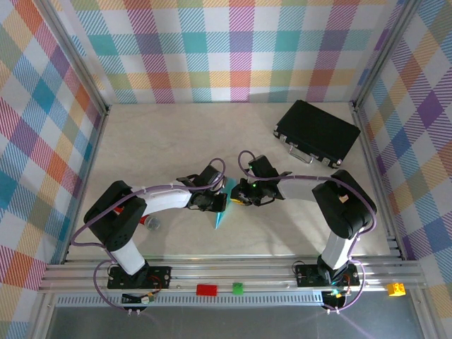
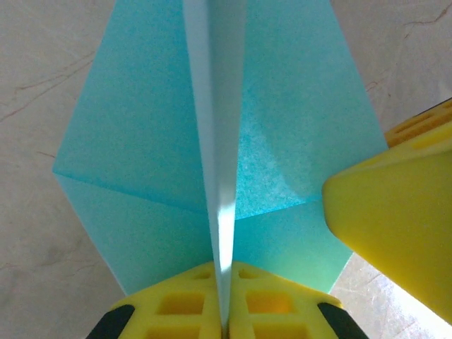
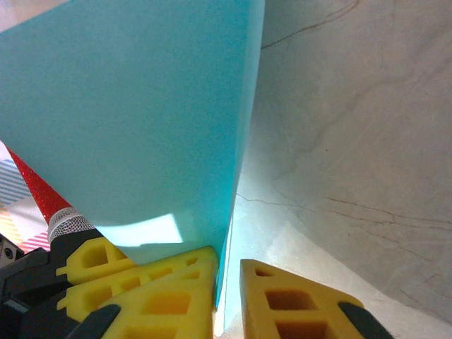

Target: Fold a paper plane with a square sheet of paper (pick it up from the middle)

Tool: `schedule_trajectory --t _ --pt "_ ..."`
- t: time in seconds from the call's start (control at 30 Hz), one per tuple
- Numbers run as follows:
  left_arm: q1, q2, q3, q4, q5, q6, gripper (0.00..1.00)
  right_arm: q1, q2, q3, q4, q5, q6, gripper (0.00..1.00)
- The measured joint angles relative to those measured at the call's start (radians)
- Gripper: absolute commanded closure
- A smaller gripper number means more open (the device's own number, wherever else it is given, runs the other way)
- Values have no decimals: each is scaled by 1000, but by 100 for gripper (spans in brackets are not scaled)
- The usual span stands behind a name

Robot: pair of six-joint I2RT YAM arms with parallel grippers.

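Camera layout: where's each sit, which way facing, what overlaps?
Top external: above and behind the bases, facing down at table; both arms, black case.
Right wrist: along the right end effector, blue paper edge between its fingers.
Left wrist: along the left end effector, shut on the paper's fold; right end effector's finger at right.
Shared: blue paper, all three.

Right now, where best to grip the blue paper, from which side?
On the blue paper, likely the upright centre fin, from its end, jaws astride, as the left gripper does: it stands up, while the flaps spread low over the table.
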State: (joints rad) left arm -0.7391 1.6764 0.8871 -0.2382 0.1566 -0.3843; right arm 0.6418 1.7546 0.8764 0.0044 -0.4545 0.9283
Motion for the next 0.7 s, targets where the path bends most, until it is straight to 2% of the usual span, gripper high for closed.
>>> schedule_trajectory --t 0.13,0.37,0.5,0.7 --pt "-5 0 19 -48 -59 -12 91 -9 -54 0 -53 43 -30 70" --pt "-13 0 95 -132 -191 -66 91 -85 -213 -86 -97 122 -51 67" --pt "-13 13 148 -165 -248 -96 91 -125 -240 -146 -118 144 -51 67" --pt "-13 71 195 -188 -284 -127 91 -133 -251 -178 -141 149 -51 67"
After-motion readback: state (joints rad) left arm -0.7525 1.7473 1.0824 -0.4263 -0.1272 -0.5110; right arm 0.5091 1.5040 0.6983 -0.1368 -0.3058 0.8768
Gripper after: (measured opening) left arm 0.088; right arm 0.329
